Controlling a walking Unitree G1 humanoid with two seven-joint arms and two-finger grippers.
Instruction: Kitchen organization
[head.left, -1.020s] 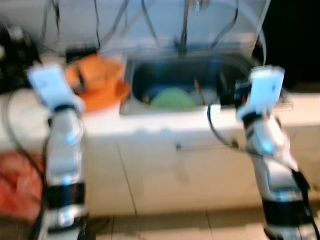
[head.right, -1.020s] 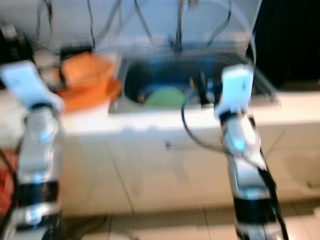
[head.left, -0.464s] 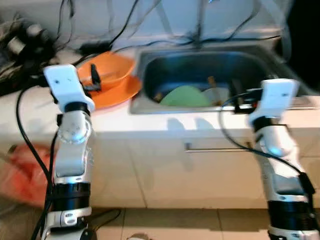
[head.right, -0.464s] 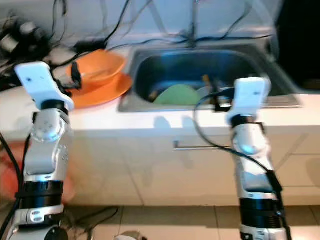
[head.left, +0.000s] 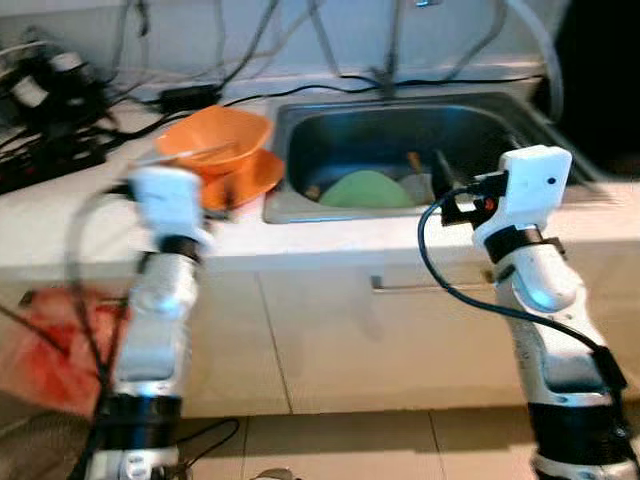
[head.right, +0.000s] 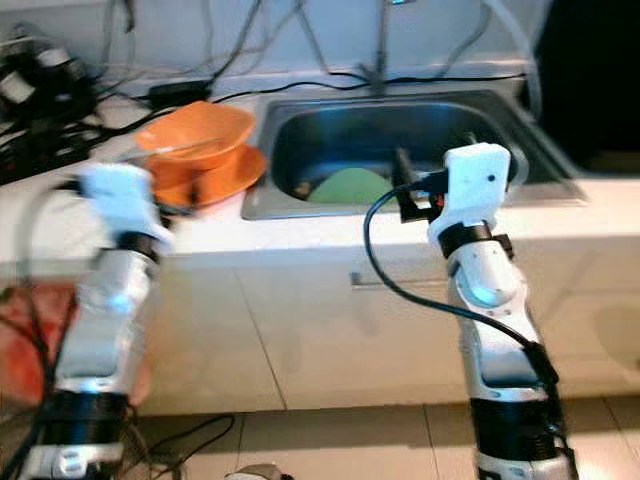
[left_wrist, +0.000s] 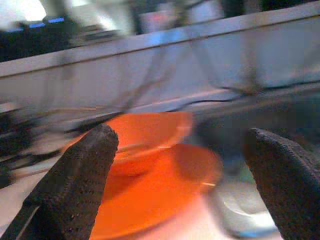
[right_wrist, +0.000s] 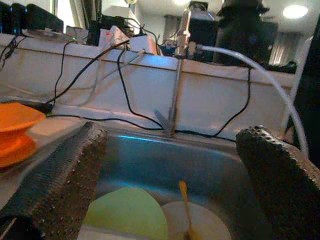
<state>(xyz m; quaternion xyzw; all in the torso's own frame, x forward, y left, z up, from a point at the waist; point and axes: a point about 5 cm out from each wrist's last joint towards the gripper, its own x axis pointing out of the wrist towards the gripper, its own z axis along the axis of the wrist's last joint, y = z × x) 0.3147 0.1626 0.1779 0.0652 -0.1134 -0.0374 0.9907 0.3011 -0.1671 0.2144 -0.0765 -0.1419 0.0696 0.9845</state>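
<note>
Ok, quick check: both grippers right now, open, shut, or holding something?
Left gripper: open, holding nothing, aimed at the orange bowl.
Right gripper: open, holding nothing, over the sink.

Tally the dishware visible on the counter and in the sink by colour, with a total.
Orange: 2, an orange bowl sitting on an orange plate on the counter
Green: 1, a green plate in the sink
White: 1, a white plate beside the green one, with a utensil lying on it
Total: 4
</note>
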